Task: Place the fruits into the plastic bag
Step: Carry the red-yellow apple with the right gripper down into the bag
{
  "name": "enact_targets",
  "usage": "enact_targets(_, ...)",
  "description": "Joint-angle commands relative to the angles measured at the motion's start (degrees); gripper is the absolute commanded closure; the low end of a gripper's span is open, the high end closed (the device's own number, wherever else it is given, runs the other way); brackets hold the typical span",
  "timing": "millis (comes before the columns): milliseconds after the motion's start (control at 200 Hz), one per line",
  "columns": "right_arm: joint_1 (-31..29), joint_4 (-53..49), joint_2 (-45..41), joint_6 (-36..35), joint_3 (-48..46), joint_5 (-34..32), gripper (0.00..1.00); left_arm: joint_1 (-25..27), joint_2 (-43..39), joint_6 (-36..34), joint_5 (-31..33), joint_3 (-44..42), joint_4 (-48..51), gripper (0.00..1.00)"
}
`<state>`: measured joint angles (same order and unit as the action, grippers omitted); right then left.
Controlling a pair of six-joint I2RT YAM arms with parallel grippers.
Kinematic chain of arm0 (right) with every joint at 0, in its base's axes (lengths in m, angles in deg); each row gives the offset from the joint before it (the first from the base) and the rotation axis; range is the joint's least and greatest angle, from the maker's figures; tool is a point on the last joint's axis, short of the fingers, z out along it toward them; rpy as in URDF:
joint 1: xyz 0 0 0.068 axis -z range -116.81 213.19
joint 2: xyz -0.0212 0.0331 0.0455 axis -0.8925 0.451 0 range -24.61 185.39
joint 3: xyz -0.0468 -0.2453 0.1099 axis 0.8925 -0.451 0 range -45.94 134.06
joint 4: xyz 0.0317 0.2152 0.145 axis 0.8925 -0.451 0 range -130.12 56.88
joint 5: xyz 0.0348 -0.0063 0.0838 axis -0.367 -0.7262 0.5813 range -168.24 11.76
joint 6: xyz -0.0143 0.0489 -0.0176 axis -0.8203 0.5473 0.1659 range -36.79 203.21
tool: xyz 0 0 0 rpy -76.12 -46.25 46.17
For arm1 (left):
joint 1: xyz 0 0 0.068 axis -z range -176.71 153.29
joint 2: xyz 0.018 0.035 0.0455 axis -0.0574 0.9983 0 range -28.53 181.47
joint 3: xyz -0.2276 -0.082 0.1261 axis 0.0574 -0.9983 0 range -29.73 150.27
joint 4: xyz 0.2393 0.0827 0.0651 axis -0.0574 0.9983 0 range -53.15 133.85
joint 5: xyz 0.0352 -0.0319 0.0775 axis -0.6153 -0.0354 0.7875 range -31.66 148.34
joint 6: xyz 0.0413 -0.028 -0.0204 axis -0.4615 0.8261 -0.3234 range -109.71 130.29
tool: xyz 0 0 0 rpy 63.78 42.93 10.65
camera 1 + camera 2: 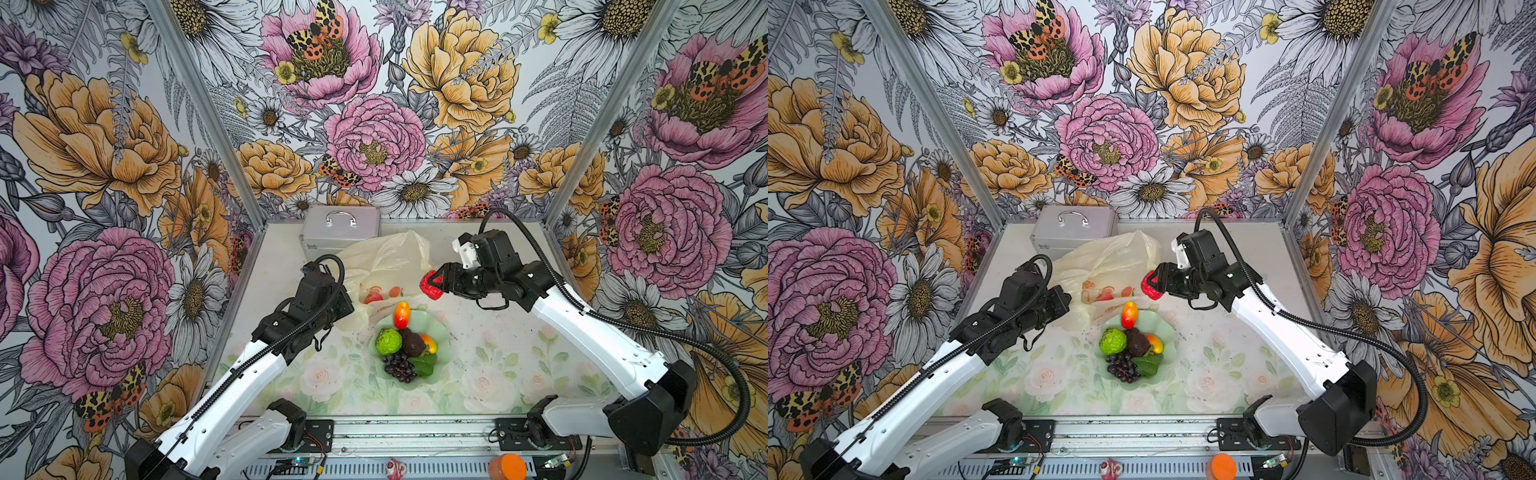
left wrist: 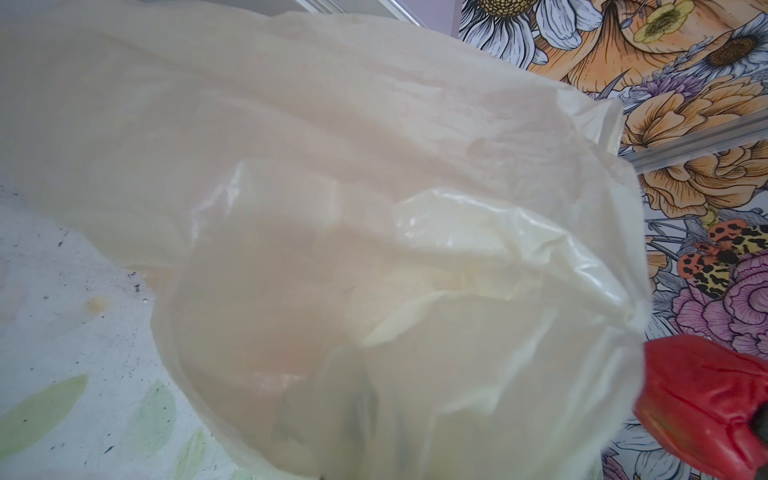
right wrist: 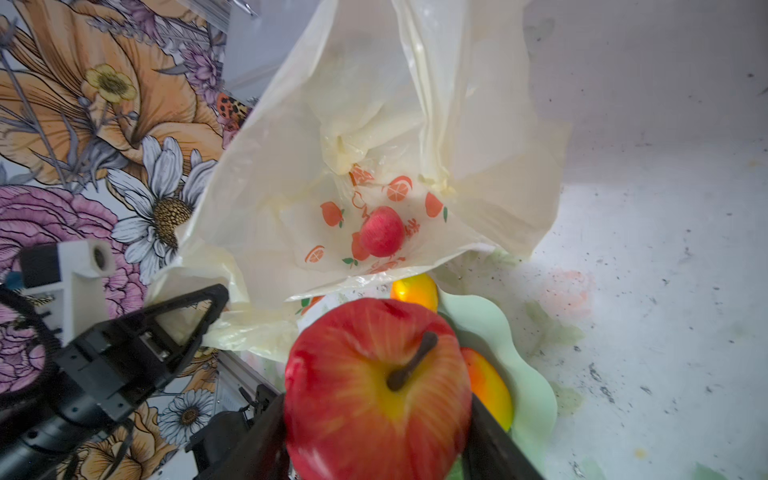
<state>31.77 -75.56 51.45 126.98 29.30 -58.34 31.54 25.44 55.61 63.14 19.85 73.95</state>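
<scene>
The pale-yellow plastic bag (image 1: 386, 257) (image 1: 1113, 253) (image 3: 374, 124) lies behind the bowl with its mouth held open toward it. My left gripper (image 1: 351, 306) (image 1: 1068, 300) is shut on its near-left edge; film (image 2: 291, 166) hides the jaws in the left wrist view. My right gripper (image 1: 432, 284) (image 1: 1152, 284) (image 3: 378, 415) hovers at the bag's mouth, shut on a red apple (image 3: 365, 374) (image 2: 702, 399). A small red-pink fruit (image 3: 381, 231) (image 1: 372, 297) lies inside the bag. Two mangoes (image 1: 402, 314) (image 1: 430, 344), a green ball (image 1: 388, 340), an avocado (image 1: 412, 343) and grapes (image 1: 399, 367) sit in the bowl.
The pale green scalloped bowl (image 1: 442, 332) (image 3: 536, 374) stands mid-table, just in front of the bag. A silver metal case (image 1: 340, 226) stands against the back wall, behind the bag. An orange thing (image 1: 507, 467) and a pink one (image 1: 395, 468) lie on the front rail.
</scene>
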Motion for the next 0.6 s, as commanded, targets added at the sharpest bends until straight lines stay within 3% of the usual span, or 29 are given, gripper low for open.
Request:
enact_targets(0, 0.2, 7.2, -1.1, 3.9, 1.0, 1.8, 0.39, -0.4, -0.9, 1.2, -0.6, -0.5, -1.0, 1.0)
enact_targets(260, 0.0, 21.0, 4.3, 12.8, -2.0, 4.2, 0.4, -0.4, 0.0, 1.4, -1.1, -0.3, -1.9, 1.0)
enact_targets(595, -2.3, 23.6, 14.4, 13.9, 0.5, 4.0, 0.39, -0.1, 2.3, 1.3, -2.1, 0.6, -3.5, 1.0)
